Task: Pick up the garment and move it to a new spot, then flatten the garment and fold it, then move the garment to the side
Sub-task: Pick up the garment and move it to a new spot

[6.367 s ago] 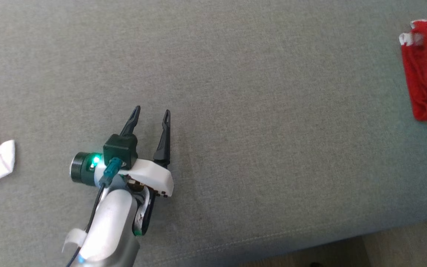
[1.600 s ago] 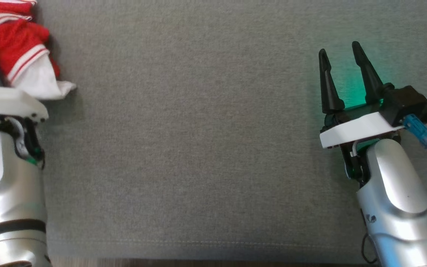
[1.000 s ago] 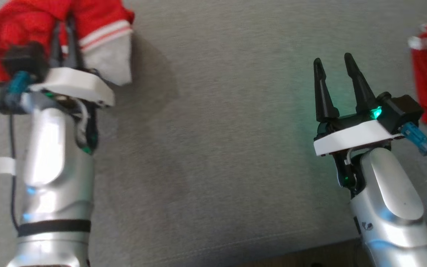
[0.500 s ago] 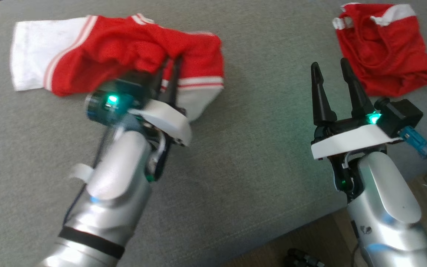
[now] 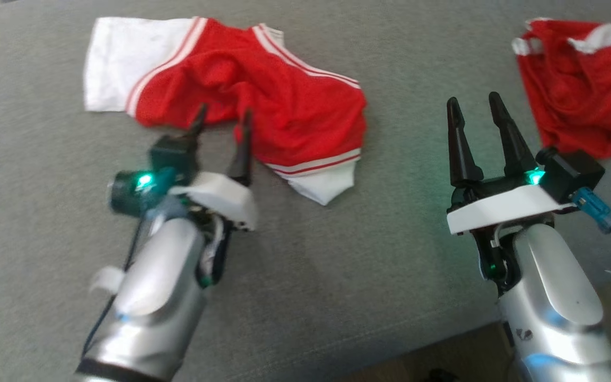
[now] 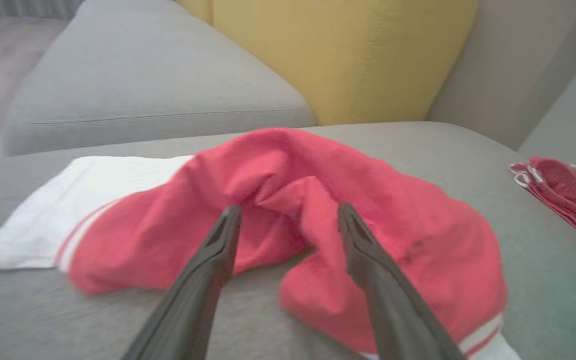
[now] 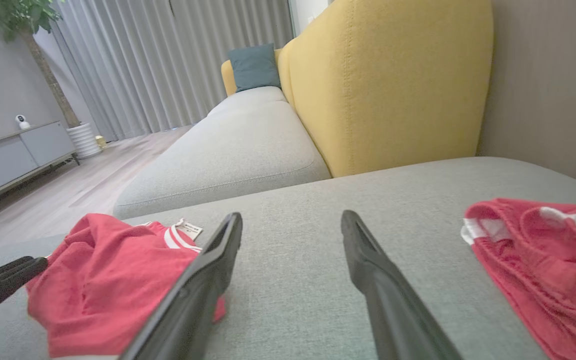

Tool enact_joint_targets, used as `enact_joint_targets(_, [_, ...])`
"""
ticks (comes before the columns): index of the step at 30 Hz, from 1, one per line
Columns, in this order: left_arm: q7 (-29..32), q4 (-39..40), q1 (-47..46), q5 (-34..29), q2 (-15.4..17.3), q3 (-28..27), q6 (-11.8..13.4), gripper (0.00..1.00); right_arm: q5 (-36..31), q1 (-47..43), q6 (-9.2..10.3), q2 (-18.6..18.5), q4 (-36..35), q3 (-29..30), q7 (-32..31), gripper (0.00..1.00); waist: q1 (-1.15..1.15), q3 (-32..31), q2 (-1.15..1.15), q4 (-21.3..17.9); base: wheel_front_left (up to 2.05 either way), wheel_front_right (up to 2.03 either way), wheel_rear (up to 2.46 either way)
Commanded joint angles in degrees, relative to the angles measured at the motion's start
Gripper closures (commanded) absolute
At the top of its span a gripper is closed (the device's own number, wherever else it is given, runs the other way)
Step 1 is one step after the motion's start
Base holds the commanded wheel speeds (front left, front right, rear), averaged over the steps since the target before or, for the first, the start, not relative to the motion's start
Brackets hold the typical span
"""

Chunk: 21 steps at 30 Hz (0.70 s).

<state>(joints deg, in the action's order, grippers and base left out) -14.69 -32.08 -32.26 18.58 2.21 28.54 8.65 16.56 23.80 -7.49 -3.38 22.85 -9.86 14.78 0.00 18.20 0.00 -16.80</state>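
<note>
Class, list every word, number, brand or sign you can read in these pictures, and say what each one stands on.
No text can be read.
Small white label at the edge of the red jersey: dark print, too small and blurred to read.

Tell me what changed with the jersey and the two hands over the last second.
The left hand let go of the jersey: it was shut on the bunched cloth, carrying it; now it stands open and the jersey lies crumpled on the grey cushion. The right hand stayed open and empty, the second red garment untouched.
</note>
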Motion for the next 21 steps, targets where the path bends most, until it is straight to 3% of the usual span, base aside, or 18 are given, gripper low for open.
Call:
enact_joint_targets(1, [-0.3, 3.3, 1.1, -1.1, 1.6, -4.0, 0.7, 0.0, -0.5, 0.1, 0.0, 0.5, -1.4, -0.9, 0.2, 0.0, 0.0, -0.9, 0.0, 2.4, 0.0, 0.0, 0.0])
enact_joint_targets(11, [-0.3, 13.1, 12.8, -6.5, 2.2, -15.2, 2.3, 0.0, -2.1, -1.4, 0.0, 0.5, 1.0, -0.9, 0.2, 0.0, 0.0, -3.9, 0.0, 8.5, 0.0, 0.0, 0.0])
enact_joint_targets(21, [-0.3, 18.6, 24.8, -9.7, 1.2, -23.1, 1.1, 0.0, -2.3, -4.7, 0.0, 0.5, 4.8, -2.3, 0.2, 0.0, 0.0, -8.4, 0.0, 11.3, 0.0, 0.0, 0.0])
